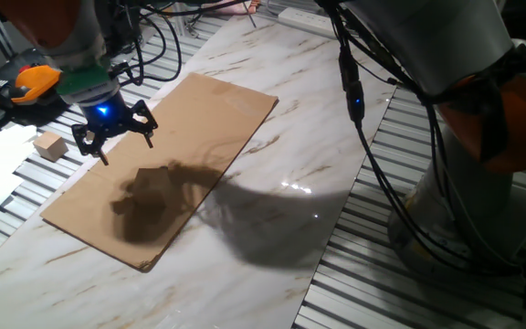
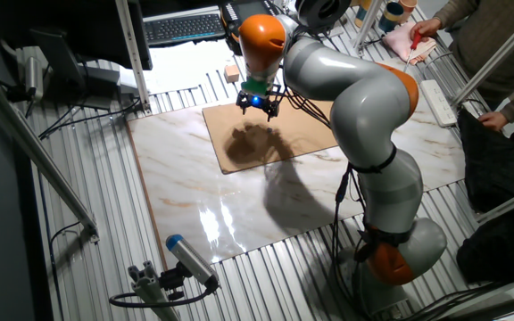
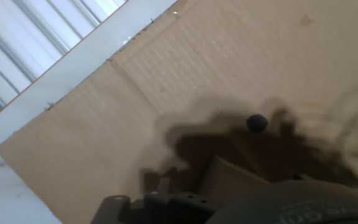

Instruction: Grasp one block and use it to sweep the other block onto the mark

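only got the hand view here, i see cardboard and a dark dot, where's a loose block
observer: a wooden block sits off the cardboard, on the slatted surface beside it.
operator: how close is the gripper to it
observer: the gripper hangs above the cardboard, clearly apart from the block.
operator: what's the cardboard lying on
observer: a marble-patterned board that runs well past the cardboard.
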Tool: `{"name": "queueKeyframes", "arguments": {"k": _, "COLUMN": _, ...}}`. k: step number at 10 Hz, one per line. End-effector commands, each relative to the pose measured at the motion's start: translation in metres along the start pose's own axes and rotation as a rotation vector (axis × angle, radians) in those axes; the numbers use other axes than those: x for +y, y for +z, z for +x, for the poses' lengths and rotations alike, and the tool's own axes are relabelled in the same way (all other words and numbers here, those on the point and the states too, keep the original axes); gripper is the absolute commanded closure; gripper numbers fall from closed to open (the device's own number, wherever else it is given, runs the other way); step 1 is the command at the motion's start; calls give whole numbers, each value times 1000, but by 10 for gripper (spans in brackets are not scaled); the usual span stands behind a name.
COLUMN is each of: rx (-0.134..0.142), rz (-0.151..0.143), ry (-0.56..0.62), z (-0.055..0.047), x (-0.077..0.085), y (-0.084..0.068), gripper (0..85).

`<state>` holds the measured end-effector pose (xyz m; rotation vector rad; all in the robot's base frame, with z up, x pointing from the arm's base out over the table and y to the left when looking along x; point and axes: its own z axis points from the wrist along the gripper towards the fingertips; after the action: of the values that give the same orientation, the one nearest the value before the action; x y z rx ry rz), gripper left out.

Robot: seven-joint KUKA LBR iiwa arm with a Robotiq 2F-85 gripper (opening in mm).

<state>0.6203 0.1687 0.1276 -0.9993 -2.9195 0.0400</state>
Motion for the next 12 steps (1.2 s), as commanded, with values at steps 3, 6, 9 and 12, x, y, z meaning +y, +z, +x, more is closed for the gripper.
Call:
{"name": "queueKeyframes", "arguments": {"k": 3, "rx": 16, "rz": -14, "ry": 38, "z": 7, "x": 9, "y": -1, "gripper": 0}}
{"name": "queueKeyframes", "arguments": {"k": 6, "rx": -2, "rz": 0, "ry": 78, "z": 18, "x": 13, "y": 4, "gripper": 0}}
{"name": "queueKeyframes", "arguments": {"k": 9, "rx": -15, "rz": 1, "ry": 81, "z": 23, "x": 3, "y": 17, "gripper": 0}}
{"name": "queueKeyframes", "arguments": {"k": 12, "rx": -21, "rz": -7, "ry": 82, "z": 29, "x": -6, "y": 32, "gripper": 0}}
